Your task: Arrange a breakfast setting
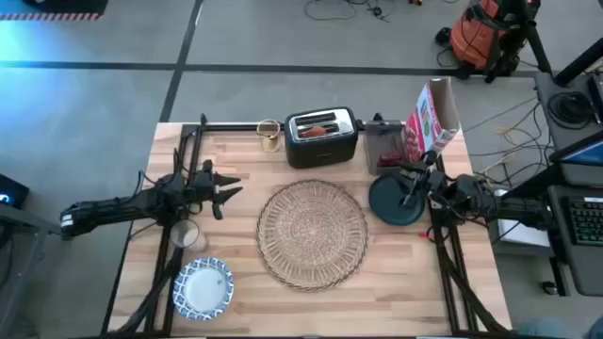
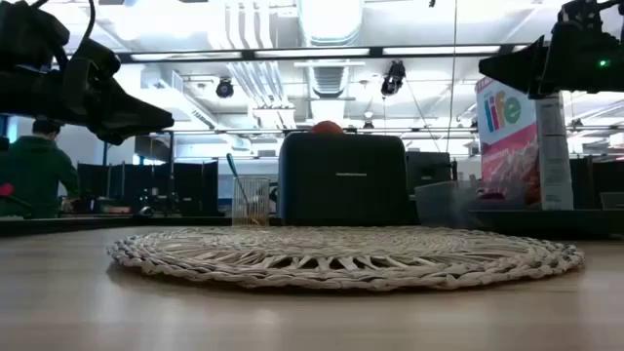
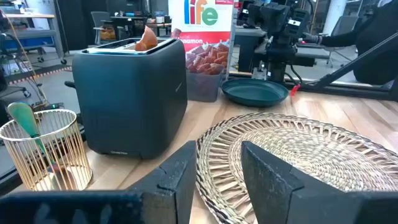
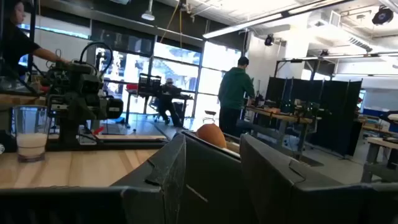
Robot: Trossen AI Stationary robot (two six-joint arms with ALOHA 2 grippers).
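Nearest the front edge of the table, the blue-and-white patterned bowl [image 1: 203, 288] sits at the left corner, well apart from the mat, with the small clear glass [image 1: 186, 234] just behind it, holding something white at its base; neither has been placed. At mid-table the woven straw placemat [image 1: 312, 233] lies flat and central with nothing on it, so the base of the setting is laid and, in my judgement, little else is done. The left gripper [image 1: 224, 191] hovers to the left of the mat, above the glass's side of the table, fingers spread and empty. The dark teal plate [image 1: 397, 201] rests on the wood just right of the mat, not on it; the right gripper [image 1: 411, 185] stands over the plate, fingers parted with nothing between them. At the far edge stand the toaster [image 1: 321, 137], with a brown pastry [image 3: 147, 38] showing in its slot, a wire utensil holder [image 1: 268, 134] and a cereal box [image 1: 432, 117]. Outstanding: plate, bowl, glass and pastry all remain to be brought to the mat.
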